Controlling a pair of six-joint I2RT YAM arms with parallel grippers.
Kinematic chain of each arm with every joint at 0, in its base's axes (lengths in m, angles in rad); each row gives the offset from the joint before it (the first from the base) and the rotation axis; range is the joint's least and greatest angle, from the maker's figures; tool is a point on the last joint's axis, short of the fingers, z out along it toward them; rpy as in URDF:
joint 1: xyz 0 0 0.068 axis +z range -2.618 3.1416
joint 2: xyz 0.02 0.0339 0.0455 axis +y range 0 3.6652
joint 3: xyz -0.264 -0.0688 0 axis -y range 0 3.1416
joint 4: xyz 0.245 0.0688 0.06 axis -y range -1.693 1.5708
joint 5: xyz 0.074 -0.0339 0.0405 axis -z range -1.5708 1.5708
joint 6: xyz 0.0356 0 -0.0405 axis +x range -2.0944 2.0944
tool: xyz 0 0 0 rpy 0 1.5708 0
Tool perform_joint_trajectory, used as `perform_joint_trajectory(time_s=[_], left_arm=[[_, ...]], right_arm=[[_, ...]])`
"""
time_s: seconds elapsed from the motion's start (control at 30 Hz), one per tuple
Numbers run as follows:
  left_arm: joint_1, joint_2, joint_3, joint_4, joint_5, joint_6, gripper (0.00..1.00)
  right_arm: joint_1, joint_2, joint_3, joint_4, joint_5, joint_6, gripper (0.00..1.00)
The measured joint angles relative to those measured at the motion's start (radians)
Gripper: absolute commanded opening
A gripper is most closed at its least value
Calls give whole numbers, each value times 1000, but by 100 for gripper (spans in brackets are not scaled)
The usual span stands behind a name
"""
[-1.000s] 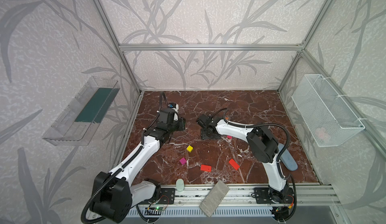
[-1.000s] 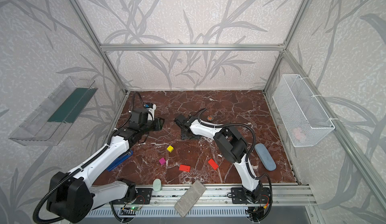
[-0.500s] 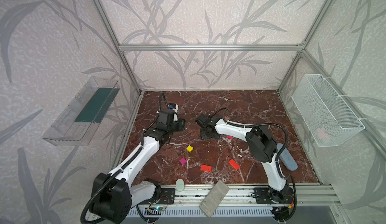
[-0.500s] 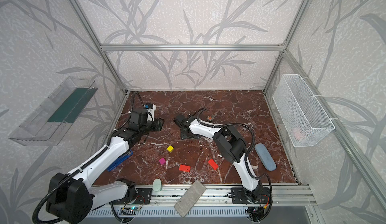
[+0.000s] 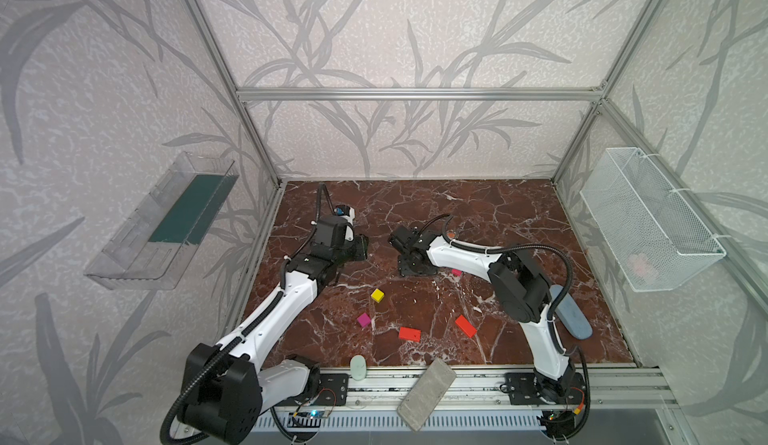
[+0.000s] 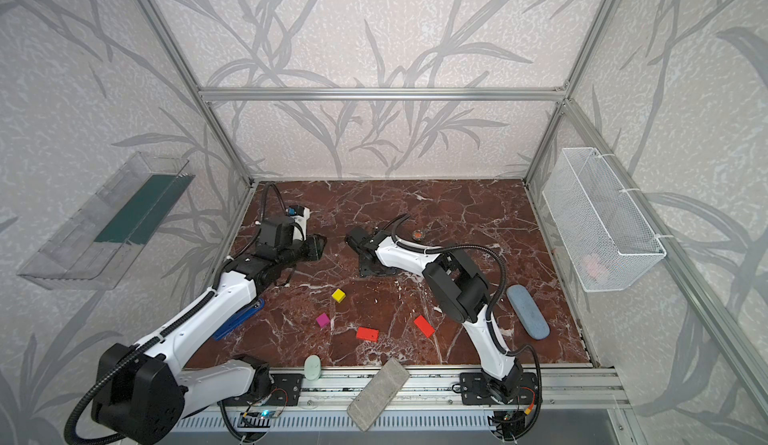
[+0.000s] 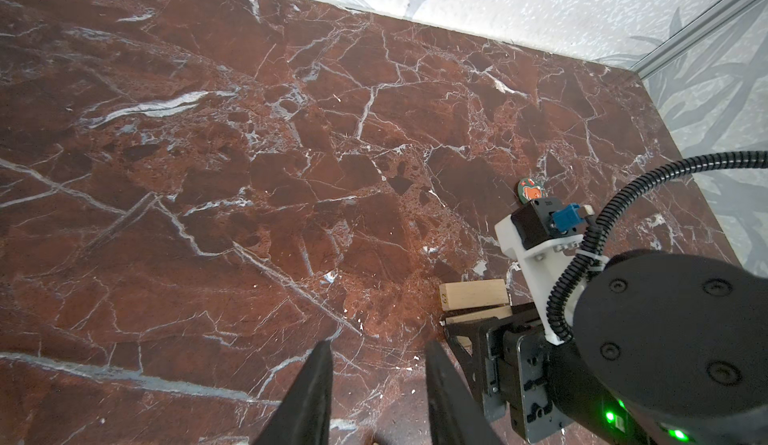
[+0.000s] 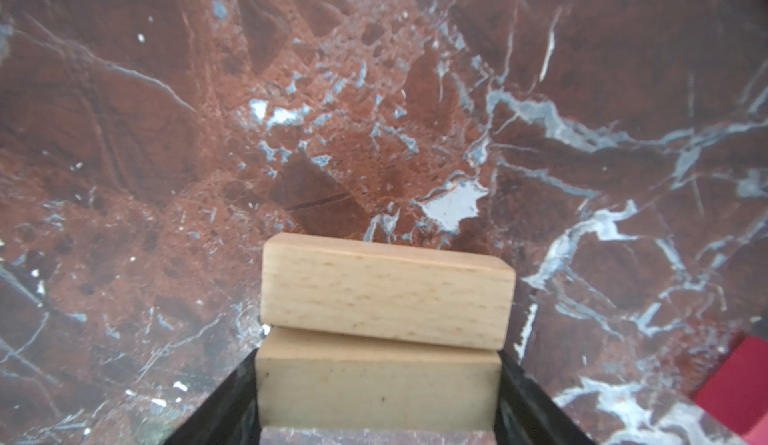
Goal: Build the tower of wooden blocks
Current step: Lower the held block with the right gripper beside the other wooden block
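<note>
Jaws, right: set on the two short ends of the near tan bar (image 8: 376,389). They look clamped on it, though the blurred wrist view does not fully show the contact.
Jaws, left: apart with nothing between them, held over bare worktop (image 7: 249,173) just beside the right arm's work.
Tan bars: the far tan bar (image 8: 386,293) lies flat on the worktop, and the near one sits against its long side. The two touch, but their ends are not quite flush. Both top views hide the pair under the right arm's head.
Loose blocks: a yellow cube (image 5: 377,295), a magenta cube (image 5: 363,319), a red flat block (image 5: 409,333) and a second red flat block (image 5: 466,325) lie apart from one another on the front half of the worktop. Another magenta cube (image 5: 456,272) shows just beside the right arm. No yellow cylinder is visible.
Step in hand: probably the base layer, with the second bar being set beside the first. Nothing is stacked above it yet.
Next move: probably let go of the near bar and lift straight up, so the jaws do not drag it off its neighbour. A red flat block would follow, laid across both bars.
Care needed: squaring the bars first should give the red layer a level seat.
</note>
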State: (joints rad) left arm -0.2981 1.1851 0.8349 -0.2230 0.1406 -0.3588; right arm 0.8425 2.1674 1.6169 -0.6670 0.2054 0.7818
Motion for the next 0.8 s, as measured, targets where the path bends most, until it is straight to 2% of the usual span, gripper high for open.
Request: perform_joint_trajectory(time_s=[0.2,0.8], left_arm=[[0,0,0,0,0,0,37],[0,-2,0,0,0,1,37]], right_arm=[[0,5,0,7,-1,1,87],[1,1,-11,20,-4,8,87]])
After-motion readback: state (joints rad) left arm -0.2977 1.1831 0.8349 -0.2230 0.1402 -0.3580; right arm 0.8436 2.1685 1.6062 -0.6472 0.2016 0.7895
